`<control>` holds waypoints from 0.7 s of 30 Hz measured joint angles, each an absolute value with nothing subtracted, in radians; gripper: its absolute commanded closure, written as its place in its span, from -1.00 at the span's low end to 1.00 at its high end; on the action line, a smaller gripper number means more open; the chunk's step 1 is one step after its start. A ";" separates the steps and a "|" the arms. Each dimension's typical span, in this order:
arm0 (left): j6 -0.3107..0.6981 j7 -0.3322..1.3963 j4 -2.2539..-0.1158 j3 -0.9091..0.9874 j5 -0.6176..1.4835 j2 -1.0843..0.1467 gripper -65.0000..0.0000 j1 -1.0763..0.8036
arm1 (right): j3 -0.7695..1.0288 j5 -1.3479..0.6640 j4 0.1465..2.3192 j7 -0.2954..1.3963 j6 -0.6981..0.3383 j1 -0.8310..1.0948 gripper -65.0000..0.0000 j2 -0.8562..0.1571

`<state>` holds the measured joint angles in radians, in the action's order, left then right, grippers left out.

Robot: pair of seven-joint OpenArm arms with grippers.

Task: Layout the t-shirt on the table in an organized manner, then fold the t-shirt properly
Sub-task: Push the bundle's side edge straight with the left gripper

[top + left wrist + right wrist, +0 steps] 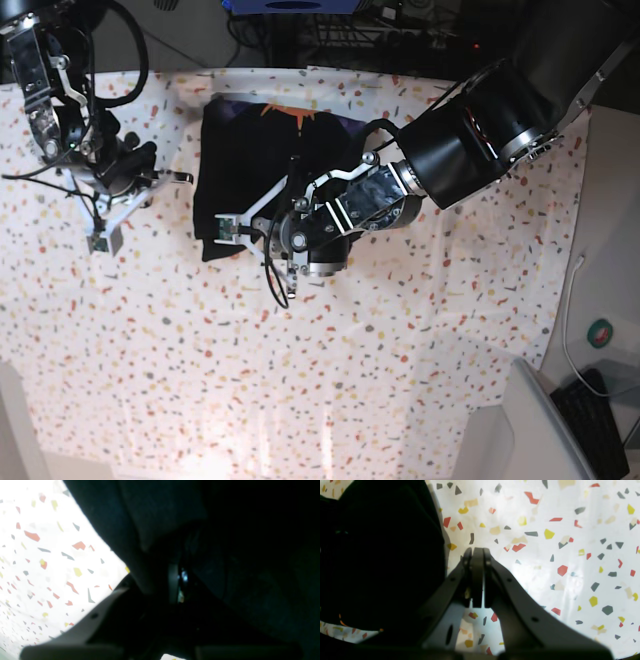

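A robotics lab or workshop; speckled table [420,330], dark equipment rack [340,30] behind, cables [572,330] on grey floor.

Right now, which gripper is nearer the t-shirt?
Left. The left gripper is over the t-shirt at its lower edge, dark cloth filling its wrist view. The right gripper hangs beside it, over the table.

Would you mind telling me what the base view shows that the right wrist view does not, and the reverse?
Only the base view shows the left gripper over the t-shirt's lower left corner, the orange print at its top edge, and much of both arms. Only the right wrist view shows the right gripper up close, fingers pressed together and holding nothing. Both show the black t-shirt beside the right gripper on the speckled table.
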<state>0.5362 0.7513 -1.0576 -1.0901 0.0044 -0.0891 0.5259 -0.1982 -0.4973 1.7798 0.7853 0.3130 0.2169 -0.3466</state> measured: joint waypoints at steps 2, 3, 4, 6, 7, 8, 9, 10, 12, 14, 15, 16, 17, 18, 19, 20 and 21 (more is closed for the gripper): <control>0.536 0.759 -1.058 -1.090 0.008 -0.089 0.54 0.525 | -0.198 -0.497 1.780 0.785 0.313 0.218 1.00 -0.346; 0.536 0.783 -1.058 -1.090 0.008 -0.089 0.34 0.525 | -0.198 -0.497 1.780 0.785 0.313 0.217 1.00 -0.347; 0.535 0.800 -1.058 -1.090 0.008 -0.088 0.15 0.526 | -0.198 -0.497 1.780 0.785 0.313 0.217 1.00 -0.347; 0.532 0.840 -1.075 -1.090 0.013 -0.089 -0.20 0.534 | -0.198 -0.497 1.780 0.785 0.313 0.220 1.00 -0.347; 0.532 0.859 -1.096 -1.090 0.026 -0.097 -0.38 0.535 | -0.198 -0.497 1.780 0.786 0.313 0.220 1.00 -0.346; 0.533 0.860 -1.119 -1.090 0.041 -0.105 -0.52 0.538 | -0.198 -0.497 1.780 0.787 0.313 0.220 1.00 -0.347; 0.537 0.862 -1.142 -1.091 0.059 -0.118 -0.68 0.541 | -0.198 -0.497 1.780 0.785 0.313 0.221 1.00 -0.347; 0.541 0.863 -1.164 -1.092 0.075 -0.130 -0.78 0.547 | -0.198 -0.497 1.780 0.786 0.313 0.222 1.00 -0.347; 0.549 0.897 -1.216 -1.089 0.107 -0.152 -0.95 0.558 | -0.198 -0.497 1.780 0.785 0.313 0.223 1.00 -0.346; 0.550 0.936 -1.278 -1.015 0.135 -0.164 -0.99 0.561 | -0.198 -0.497 1.779 0.788 0.313 0.223 1.00 -0.346; 0.551 0.942 -1.309 -0.958 0.141 -0.173 -0.98 0.561 | -0.198 -0.498 1.779 0.787 0.313 0.224 1.00 -0.347; 0.549 0.960 -1.348 -0.891 0.148 -0.180 -0.98 0.559 | -0.197 -0.497 1.779 0.788 0.313 0.227 1.00 -0.346; 0.548 0.967 -1.388 -0.825 0.149 -0.194 -0.98 0.555 | -0.196 -0.496 1.779 0.789 0.313 0.229 1.00 -0.346; 0.547 0.978 -1.426 -0.759 0.161 -0.212 -0.97 0.545 | -0.197 -0.497 1.779 0.789 0.313 0.228 1.00 -0.348; 0.546 0.979 -1.461 -0.690 0.166 -0.234 -0.91 0.521 | -0.196 -0.496 1.780 0.789 0.313 0.228 1.00 -0.347; 0.538 0.984 -1.489 -0.623 0.170 -0.258 -0.76 0.488 | -0.196 -0.497 1.781 0.788 0.313 0.226 1.00 -0.347; 0.539 0.990 -1.510 -0.551 0.188 -0.284 -0.54 0.442 | -0.196 -0.497 1.784 0.788 0.313 0.226 1.00 -0.347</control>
<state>0.5392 0.9897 -1.5101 -0.5507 0.1883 -0.2840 0.4416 -0.1963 -0.4969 1.7836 0.7879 0.3130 0.2260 -0.3473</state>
